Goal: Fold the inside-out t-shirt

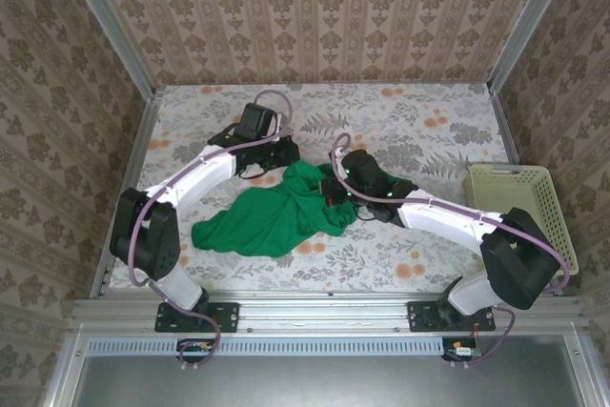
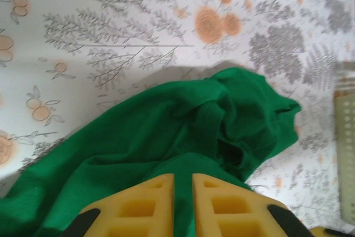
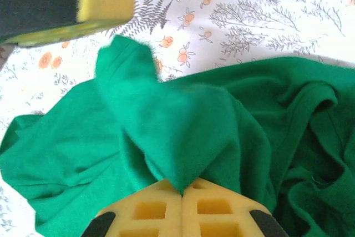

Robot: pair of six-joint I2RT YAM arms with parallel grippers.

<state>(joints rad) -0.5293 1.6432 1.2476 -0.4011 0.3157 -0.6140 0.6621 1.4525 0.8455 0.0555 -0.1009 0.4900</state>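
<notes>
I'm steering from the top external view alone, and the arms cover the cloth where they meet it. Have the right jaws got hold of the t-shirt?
Observer: Yes. In the right wrist view the right jaws are shut, with a peak of the t-shirt pinched between their yellow pads.
Operator: And the left jaws?
Observer: The left wrist view shows them a narrow gap apart, with green cloth in the gap. I cannot tell whether that cloth is gripped.
</notes>
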